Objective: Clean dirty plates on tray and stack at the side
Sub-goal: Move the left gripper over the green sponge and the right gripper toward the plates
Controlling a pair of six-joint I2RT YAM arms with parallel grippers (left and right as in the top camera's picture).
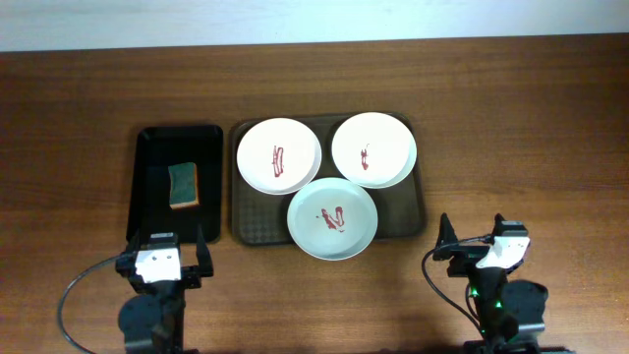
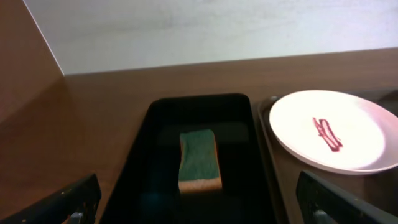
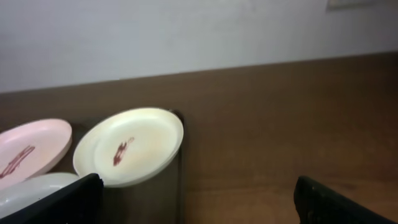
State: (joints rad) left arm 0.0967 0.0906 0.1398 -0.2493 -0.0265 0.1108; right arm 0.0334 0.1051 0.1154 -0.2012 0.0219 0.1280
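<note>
even soft light, slightly blurred

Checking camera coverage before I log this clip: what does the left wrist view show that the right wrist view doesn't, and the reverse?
Only the left wrist view shows the green sponge lying in the black tray. Only the right wrist view shows the right rear plate, with a small red smear, and a sliver of the pale front plate. Both show the left rear plate with its red streaks, part of the brown tray and the wooden table.
</note>
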